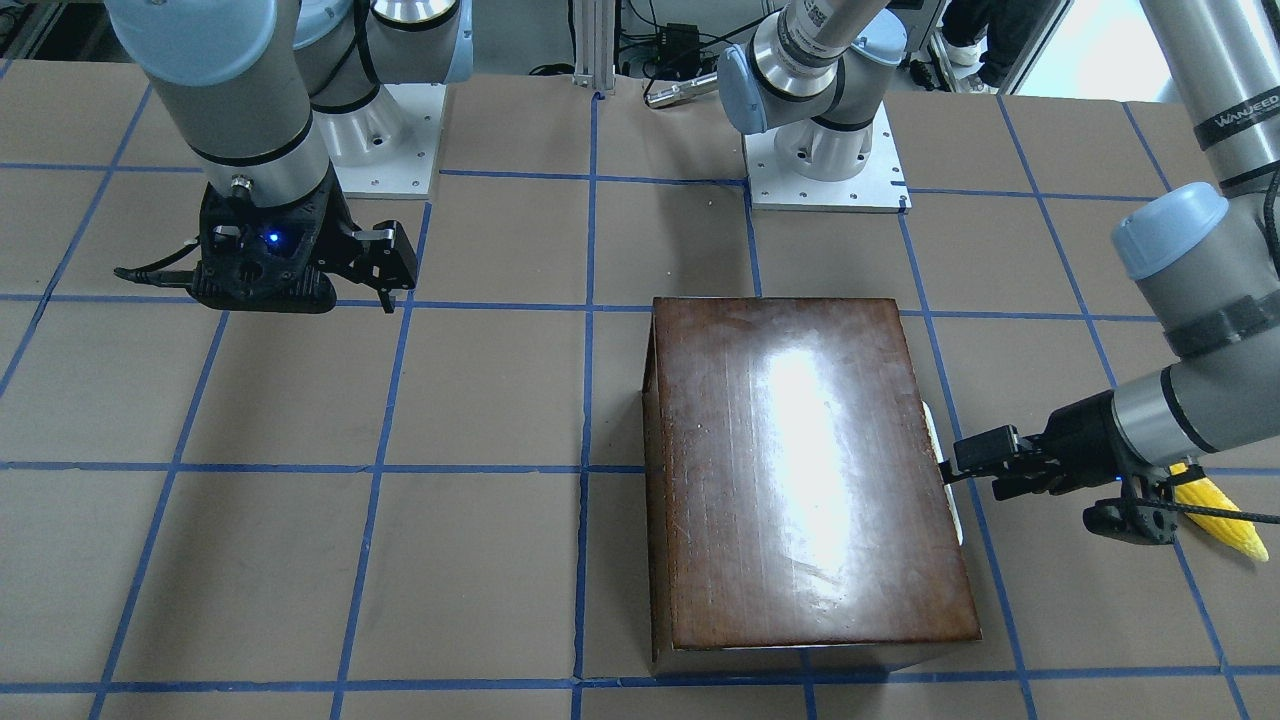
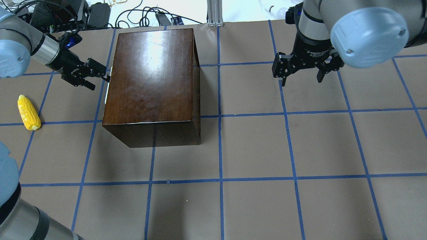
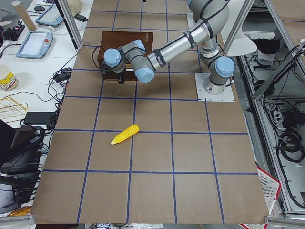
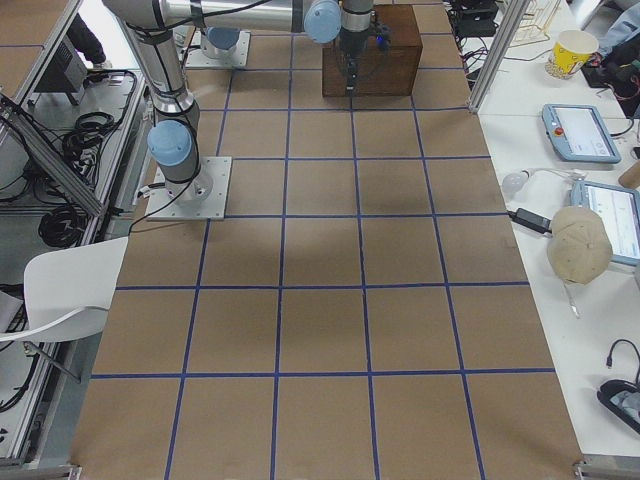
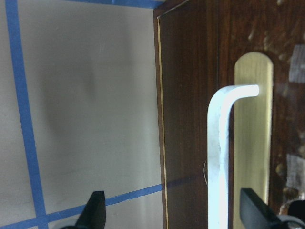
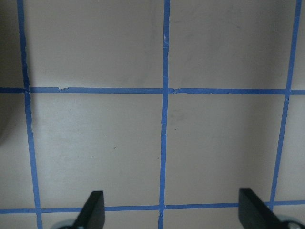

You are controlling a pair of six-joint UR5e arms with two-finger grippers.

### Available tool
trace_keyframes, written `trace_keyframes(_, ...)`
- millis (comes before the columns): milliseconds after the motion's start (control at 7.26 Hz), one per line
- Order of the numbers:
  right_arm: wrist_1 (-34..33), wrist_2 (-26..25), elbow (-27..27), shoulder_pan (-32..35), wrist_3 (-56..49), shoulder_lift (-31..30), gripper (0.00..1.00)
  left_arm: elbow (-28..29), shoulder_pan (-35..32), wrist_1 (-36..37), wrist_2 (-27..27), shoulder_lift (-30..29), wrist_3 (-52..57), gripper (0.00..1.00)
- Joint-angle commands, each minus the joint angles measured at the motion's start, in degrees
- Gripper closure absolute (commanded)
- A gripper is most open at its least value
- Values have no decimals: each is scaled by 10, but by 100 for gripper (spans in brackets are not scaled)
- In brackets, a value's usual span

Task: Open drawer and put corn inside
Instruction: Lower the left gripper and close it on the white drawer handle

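Observation:
The glossy dark-brown box (image 2: pixel 153 76) stands on the table's left half, on the right in the front view (image 1: pixel 810 470). Its drawer (image 5: pixel 190 119) is closed; the dark front panel and whitish handle (image 5: pixel 220 152) fill the left wrist view. My left gripper (image 2: pixel 100 78) is open at the box's left side, its fingertips (image 5: pixel 95 210) straddling the handle without closing on it. It also shows in the front view (image 1: pixel 965 470). The yellow corn (image 2: pixel 29 112) lies on the table left of the box, behind the left arm (image 1: pixel 1225 510). My right gripper (image 2: pixel 301 78) is open and empty above the table, far right of the box.
The table is brown paper with a blue tape grid (image 6: pixel 164 90). The two arm bases (image 1: pixel 825 160) stand at the robot's edge. Cables and an aluminium post (image 2: pixel 213 13) sit past the far edge behind the box.

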Motion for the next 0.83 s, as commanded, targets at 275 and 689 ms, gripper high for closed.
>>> trace_keyframes(275,0,0,0,0,0,0,0,-3,-1,-5,-9,-9,0,0)
trace_keyframes(689,0,0,0,0,0,0,0,-24,0,2,-9,-10,0,0)
